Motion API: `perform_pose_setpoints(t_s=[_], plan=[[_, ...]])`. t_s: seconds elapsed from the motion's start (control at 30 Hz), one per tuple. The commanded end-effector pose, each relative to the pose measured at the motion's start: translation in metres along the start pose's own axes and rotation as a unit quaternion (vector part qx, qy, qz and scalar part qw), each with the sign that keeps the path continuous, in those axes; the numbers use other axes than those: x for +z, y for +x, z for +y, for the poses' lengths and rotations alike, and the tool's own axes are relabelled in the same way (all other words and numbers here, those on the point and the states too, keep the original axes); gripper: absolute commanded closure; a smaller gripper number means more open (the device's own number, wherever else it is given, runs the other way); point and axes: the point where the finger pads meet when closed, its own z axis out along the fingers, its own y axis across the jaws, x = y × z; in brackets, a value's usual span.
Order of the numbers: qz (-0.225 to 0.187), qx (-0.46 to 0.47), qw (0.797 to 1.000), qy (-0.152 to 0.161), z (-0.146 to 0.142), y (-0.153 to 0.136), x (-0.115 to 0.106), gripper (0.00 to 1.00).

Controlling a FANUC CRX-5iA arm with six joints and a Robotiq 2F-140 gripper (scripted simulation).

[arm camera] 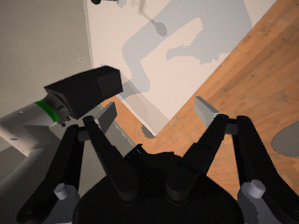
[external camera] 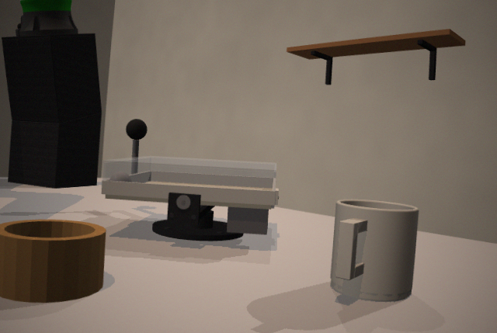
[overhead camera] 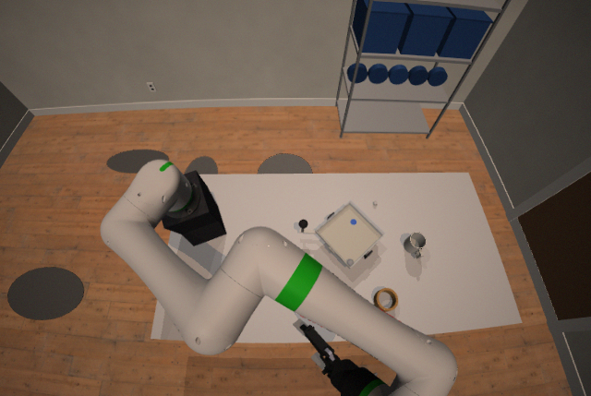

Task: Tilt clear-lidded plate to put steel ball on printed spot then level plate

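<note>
The square clear-lidded plate (overhead camera: 330, 248) (external camera: 180, 189) sits on a black pivot base in the middle of the white table and looks about level. The blue printed spot (overhead camera: 353, 222) lies toward its far corner. The steel ball (overhead camera: 349, 262) (external camera: 119, 177) rests in the near corner, far from the spot. A black ball-topped lever (overhead camera: 302, 223) (external camera: 136, 129) stands upright beside the plate. My gripper (overhead camera: 310, 334) (arm camera: 154, 105) is open and empty. It hangs over the table's front edge, well clear of the plate and the lever.
A grey mug (overhead camera: 416, 242) (external camera: 375, 249) stands to the right of the plate. A wooden ring (overhead camera: 385, 298) (external camera: 48, 258) lies nearer the front. Neither touches the plate. The arm's black pedestal (overhead camera: 193, 215) (external camera: 52, 109) stands at the table's left. A metal shelf rack (overhead camera: 405, 48) stands behind.
</note>
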Motion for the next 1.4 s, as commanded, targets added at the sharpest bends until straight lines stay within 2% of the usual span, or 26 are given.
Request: perform_pose_setpoints(t_s=[0.0, 0.57, 0.7, 0.8, 1.0, 1.1, 1.17, 1.27, 1.3, 1.37], plan=[[0.0, 0.0, 1.0, 0.0, 0.0, 0.0, 0.0, 0.0], [0.0, 0.0, 1.0, 0.0, 0.0, 0.0, 0.0, 0.0], [-0.005, -0.001, 1.0, -0.006, 0.001, 0.008, 0.002, 0.0], [-0.016, -0.004, 1.0, -0.022, 0.002, 0.027, 0.008, 0.0], [-0.054, -0.022, 0.995, -0.079, -0.002, 0.087, 0.031, 0.0], [-0.054, -0.022, 0.995, -0.079, -0.002, 0.087, 0.031, 0.0], [-0.072, -0.038, 0.99, -0.113, -0.008, 0.119, 0.046, 0.0], [-0.08, -0.049, 0.987, -0.132, -0.012, 0.135, 0.055, 0.0], [-0.089, -0.061, 0.983, -0.151, -0.018, 0.151, 0.065, 0.0], [-0.089, -0.061, 0.983, -0.151, -0.018, 0.151, 0.065, 0.0]])
